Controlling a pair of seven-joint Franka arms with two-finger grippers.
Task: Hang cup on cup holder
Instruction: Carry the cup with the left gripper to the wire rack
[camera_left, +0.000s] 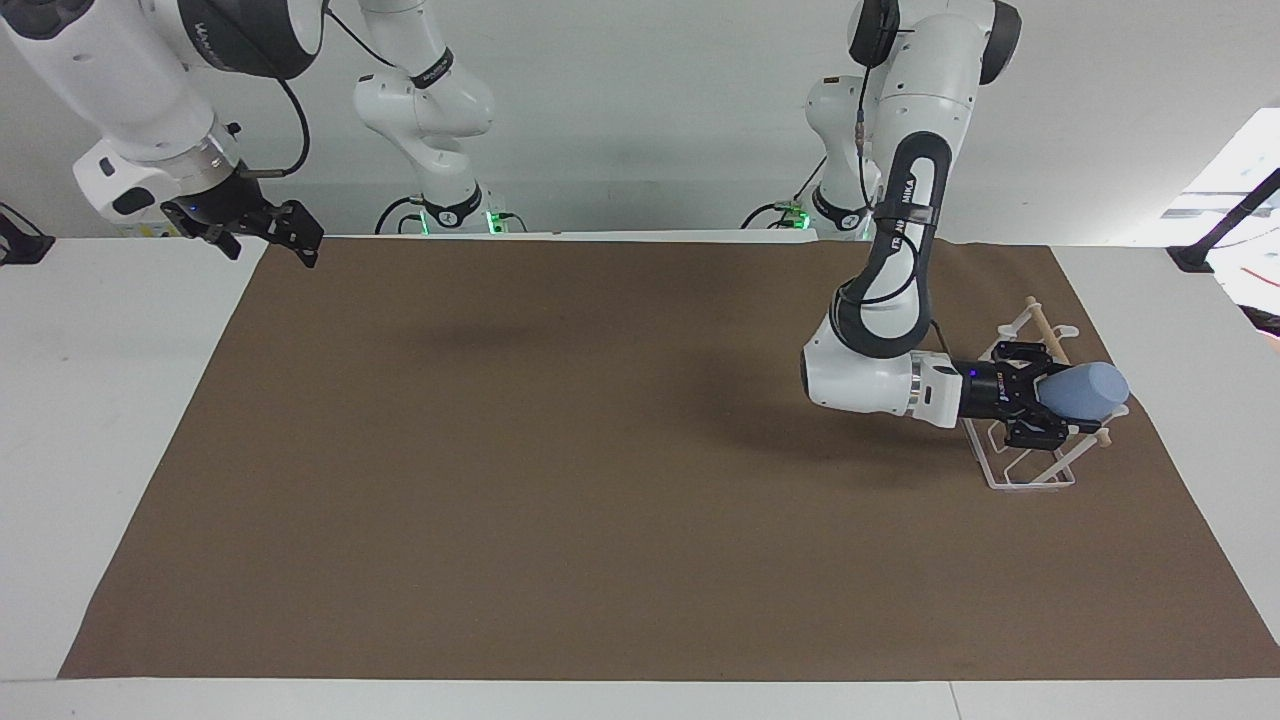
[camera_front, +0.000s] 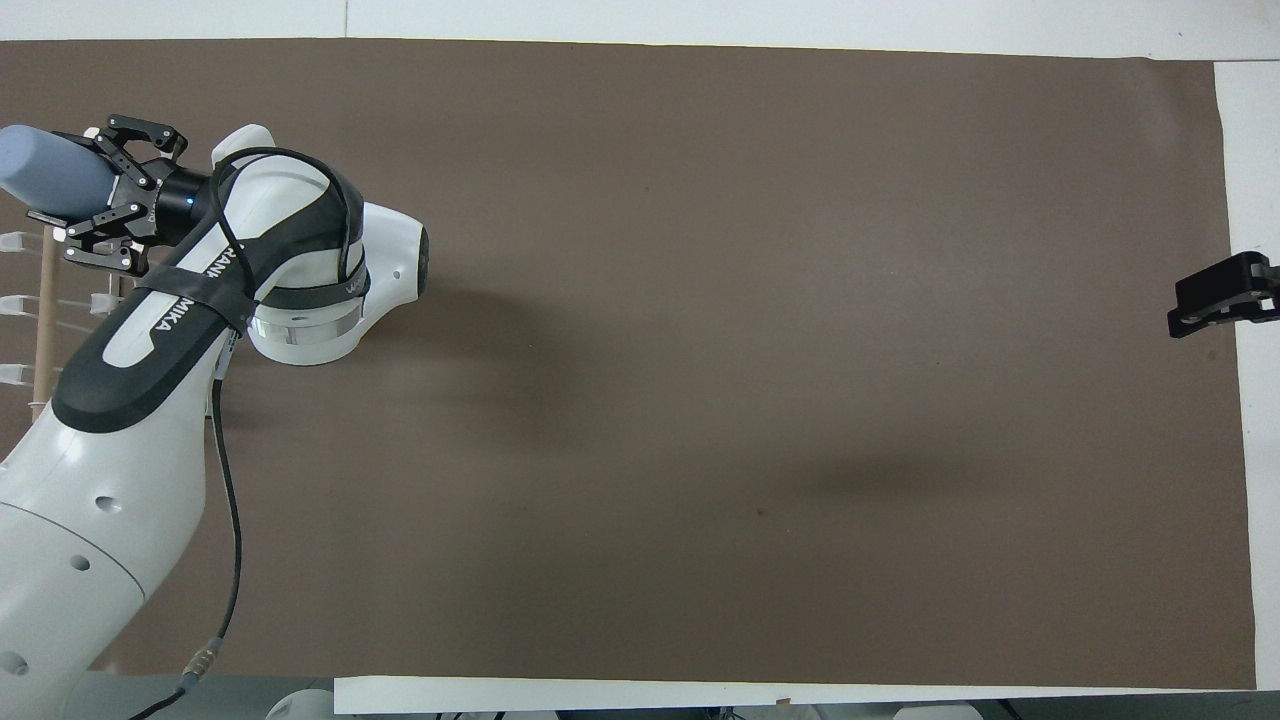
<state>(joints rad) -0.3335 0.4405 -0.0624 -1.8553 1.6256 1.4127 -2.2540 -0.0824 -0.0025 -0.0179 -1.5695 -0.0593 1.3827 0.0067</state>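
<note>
Over white wire cup holder (camera_left: 1030, 462), left tool (camera_left: 1040, 395) pinches light-blue plastic cup (camera_left: 1085, 390) sideways; right tool (camera_left: 262, 232) spread, waiting above table edge.

The light-blue cup (camera_left: 1086, 391) lies on its side in the air over the white wire cup holder (camera_left: 1032, 470), which stands at the left arm's end of the counter.

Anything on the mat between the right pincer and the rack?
Nothing: bare brown mat between the right pincer and the rack, in both views.
</note>
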